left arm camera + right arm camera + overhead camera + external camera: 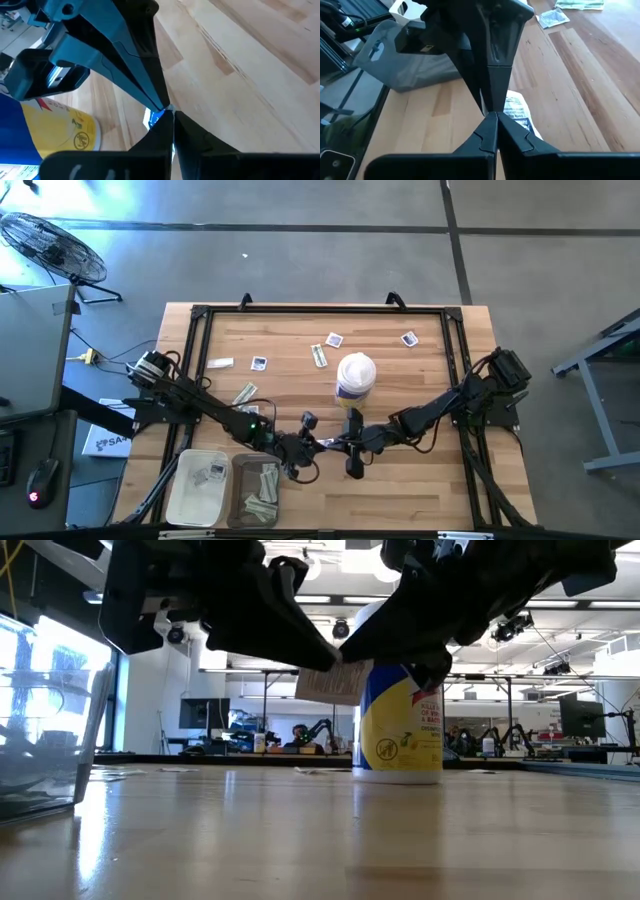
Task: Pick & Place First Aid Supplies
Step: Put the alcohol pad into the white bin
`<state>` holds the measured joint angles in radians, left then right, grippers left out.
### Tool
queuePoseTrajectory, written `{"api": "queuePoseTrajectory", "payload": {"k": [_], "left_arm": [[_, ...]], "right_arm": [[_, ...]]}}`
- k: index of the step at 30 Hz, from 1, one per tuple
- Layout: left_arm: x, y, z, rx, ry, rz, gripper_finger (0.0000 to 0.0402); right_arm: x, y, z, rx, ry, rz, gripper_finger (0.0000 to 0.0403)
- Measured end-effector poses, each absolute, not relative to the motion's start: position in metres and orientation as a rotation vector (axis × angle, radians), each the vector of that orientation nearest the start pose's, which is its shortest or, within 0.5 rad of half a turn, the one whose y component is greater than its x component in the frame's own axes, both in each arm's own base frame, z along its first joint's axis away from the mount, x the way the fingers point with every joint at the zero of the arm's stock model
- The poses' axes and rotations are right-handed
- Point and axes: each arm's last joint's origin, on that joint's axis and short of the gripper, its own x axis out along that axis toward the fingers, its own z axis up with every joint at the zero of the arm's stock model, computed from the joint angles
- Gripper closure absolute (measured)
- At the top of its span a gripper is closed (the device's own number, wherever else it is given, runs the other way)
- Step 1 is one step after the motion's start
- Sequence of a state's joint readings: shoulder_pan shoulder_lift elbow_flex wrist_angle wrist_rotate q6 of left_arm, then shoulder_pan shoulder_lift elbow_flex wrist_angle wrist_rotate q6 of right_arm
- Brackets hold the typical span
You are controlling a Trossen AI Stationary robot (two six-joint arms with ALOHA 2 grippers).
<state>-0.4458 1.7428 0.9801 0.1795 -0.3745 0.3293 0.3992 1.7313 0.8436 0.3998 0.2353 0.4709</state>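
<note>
Two grippers meet above the bench [420, 480], mid-front, sharing one packet [516, 112] in a handover. The left gripper [300, 446] has its jaws clamped narrow on the packet; the right gripper [345, 444] pinches it too, jaws shut. Open the right jaws only once the left grip looks square, then carry the packet left to the trays [192, 498]. Keep clear of the canister [355, 378] just behind.
</note>
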Motion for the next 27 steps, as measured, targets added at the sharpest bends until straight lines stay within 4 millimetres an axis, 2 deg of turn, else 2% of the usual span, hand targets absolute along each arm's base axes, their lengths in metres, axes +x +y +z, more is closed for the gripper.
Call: {"api": "queuePoseTrajectory", "payload": {"k": [4, 8, 13, 16, 18, 22, 24, 27], "left_arm": [[0.332, -0.146, 0.185, 0.561, 0.528, -0.138, 0.0397], [0.327, -0.148, 0.182, 0.582, 0.569, -0.120, 0.0399], [0.310, -0.167, 0.191, 0.697, 0.636, -0.072, 0.0400], [0.300, -0.188, 0.216, 0.751, 0.623, -0.050, 0.0400], [0.286, -0.202, 0.234, 0.789, 0.627, -0.077, 0.0400], [0.265, -0.227, 0.269, 0.802, 0.609, -0.152, 0.0401], [0.257, -0.235, 0.286, 0.765, 0.605, -0.174, 0.0401], [0.239, -0.241, 0.304, 0.664, 0.722, -0.245, 0.0401]], "right_arm": [[0.324, 0.129, 0.169, 0.310, 0.463, 0.026, 0.0397], [0.324, 0.127, 0.179, 0.321, 0.409, 0.005, 0.0378], [0.316, 0.128, 0.204, 0.285, 0.333, 0.008, 0.0348], [0.311, 0.131, 0.213, 0.256, 0.314, 0.033, 0.0337], [0.310, 0.133, 0.215, 0.250, 0.298, 0.042, 0.0335], [0.308, 0.139, 0.212, 0.215, 0.306, 0.043, 0.0337], [0.307, 0.140, 0.209, 0.197, 0.316, 0.037, 0.0340], [0.305, 0.140, 0.206, 0.196, 0.327, 0.034, 0.0343]]}}
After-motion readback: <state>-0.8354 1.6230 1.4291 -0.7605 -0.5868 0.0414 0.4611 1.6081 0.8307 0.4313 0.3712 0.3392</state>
